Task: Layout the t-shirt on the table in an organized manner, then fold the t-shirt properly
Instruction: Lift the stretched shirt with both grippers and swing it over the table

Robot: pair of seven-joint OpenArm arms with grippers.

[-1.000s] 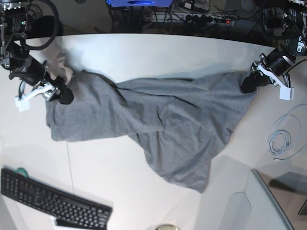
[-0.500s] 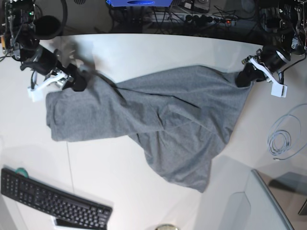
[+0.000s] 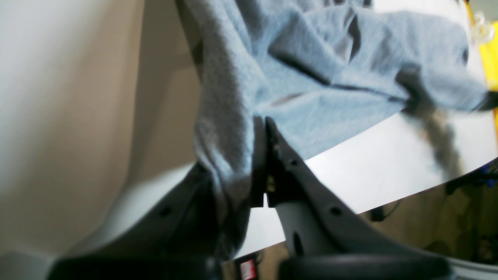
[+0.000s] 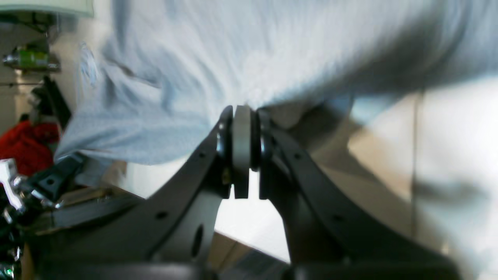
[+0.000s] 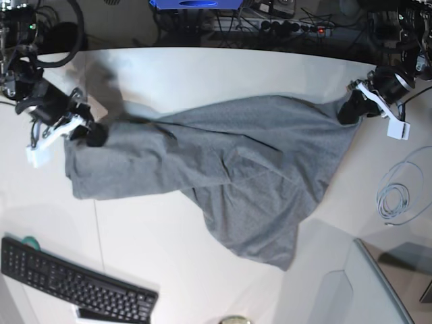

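One soft, seemingly rumpled grey t-shirt

The t-shirt is showing plain heather grey (bluish in both wrist views), lying against the smooth white desk. The keyboard is showing black, and the coiled cable is looking pale grey.
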